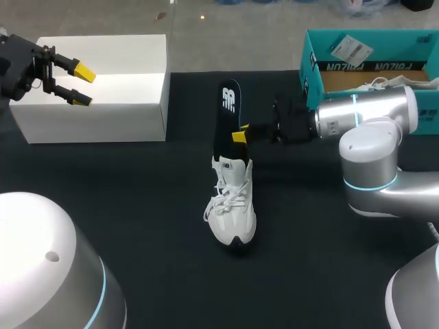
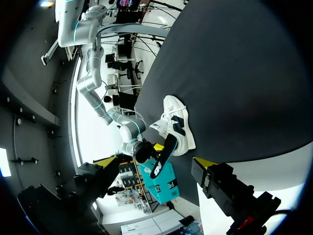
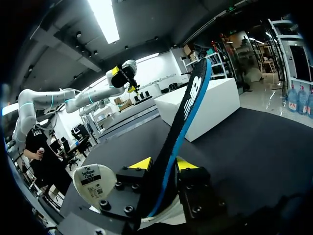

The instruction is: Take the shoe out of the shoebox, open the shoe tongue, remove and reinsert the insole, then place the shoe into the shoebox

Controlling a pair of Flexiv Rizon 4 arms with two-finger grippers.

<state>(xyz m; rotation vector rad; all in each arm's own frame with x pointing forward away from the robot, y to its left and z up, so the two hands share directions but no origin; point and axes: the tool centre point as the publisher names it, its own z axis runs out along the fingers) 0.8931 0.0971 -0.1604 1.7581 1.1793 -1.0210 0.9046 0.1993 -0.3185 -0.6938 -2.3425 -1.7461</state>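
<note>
One white sneaker [image 1: 233, 205] stands on the black table [image 1: 137, 226] near the middle of the head view, out of the shoebox, its dark-tipped toe pointing toward the lower edge of the frame and its laces lying loose over the front. From its heel opening a black insole [image 1: 228, 113] with a blue edge rises toward the top of the frame, tilted, its lower end at the shoe's collar and its printed upper end free in the air. The right gripper [image 1: 240, 135] comes in from the right side of the frame and is clamped on that insole low down; in the right wrist view a yellow tip presses each face of it, with the white of the shoe just under the fingers. The teal shoebox [image 1: 312, 65] sits open in the upper right corner, well apart from the shoe, and something white with laces shows inside it behind the right arm. At the upper left the left gripper [image 1: 81, 83] hangs over a plain white box [image 1: 130, 103], its jaws apart with nothing between them, far from the sneaker.
</note>
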